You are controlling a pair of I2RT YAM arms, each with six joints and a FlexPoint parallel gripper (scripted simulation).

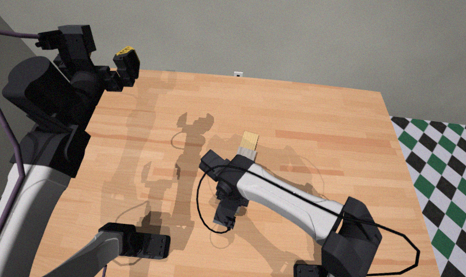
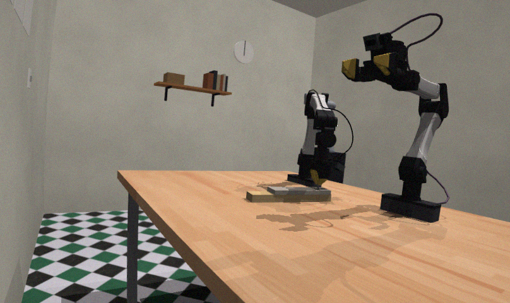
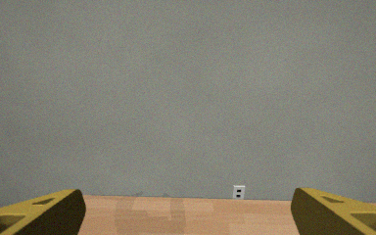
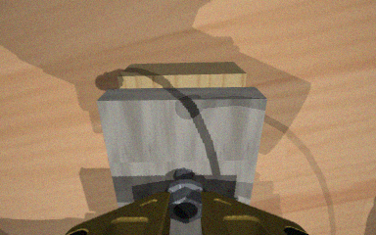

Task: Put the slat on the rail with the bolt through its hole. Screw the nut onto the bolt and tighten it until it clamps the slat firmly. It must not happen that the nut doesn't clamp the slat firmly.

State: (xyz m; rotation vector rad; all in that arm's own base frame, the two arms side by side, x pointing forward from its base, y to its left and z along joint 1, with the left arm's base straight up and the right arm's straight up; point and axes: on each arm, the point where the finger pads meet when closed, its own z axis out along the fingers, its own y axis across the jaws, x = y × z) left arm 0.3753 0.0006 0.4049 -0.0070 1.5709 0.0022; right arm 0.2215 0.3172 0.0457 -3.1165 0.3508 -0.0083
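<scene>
The pale wooden rail lies on the table. The grey slat lies on top of it, and the rail's end shows beyond the slat. The bolt stands up from the slat in the right wrist view. My right gripper points down over the slat, shut on the dark metal nut. The nut is close to the bolt and overlaps it in view; contact cannot be told. My left gripper is open and empty, high above the table's side.
The right arm reaches across the table and hides much of the rail and slat in the top view. The left arm stands apart from them. A wall shelf hangs far behind.
</scene>
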